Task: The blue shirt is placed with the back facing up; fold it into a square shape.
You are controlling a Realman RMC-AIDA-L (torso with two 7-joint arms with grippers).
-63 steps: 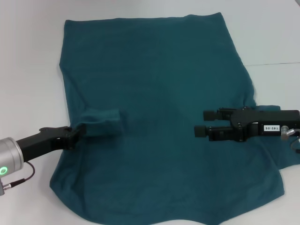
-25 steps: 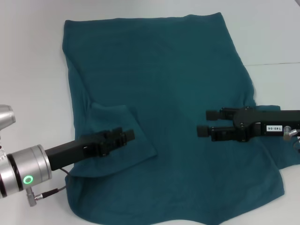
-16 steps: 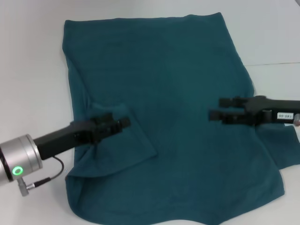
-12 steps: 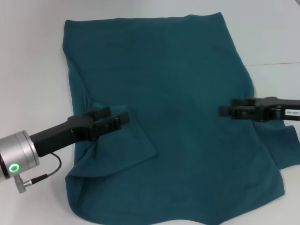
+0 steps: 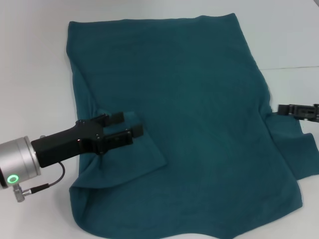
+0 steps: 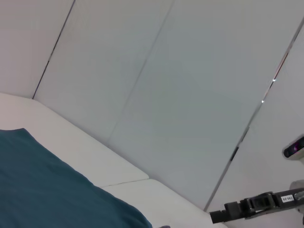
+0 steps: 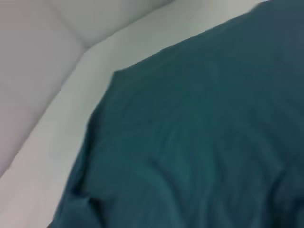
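The blue shirt [image 5: 189,99] lies spread flat on the white table [image 5: 30,74], plain side up. Its left sleeve [image 5: 134,159] is folded inward over the body, and its right sleeve [image 5: 299,154] still sticks out sideways. My left gripper [image 5: 127,125] stands open well above the folded sleeve, holding nothing. At the shirt's right edge, level with the armpit, is my right gripper [image 5: 281,109]. The left wrist view shows a corner of the blue shirt [image 6: 47,190] and, far off, the right gripper [image 6: 216,217]. The right wrist view shows the blue shirt [image 7: 199,142] and its hem.
Bare white table surrounds the shirt on the left, the far side and the right. A seam in the tabletop [image 5: 294,67] runs out to the right. Pale wall panels [image 6: 166,95] stand behind the table.
My left gripper carried the left sleeve inward onto the body, let it go and drew back a little. My right gripper pulled away to the right, from over the shirt to its edge.
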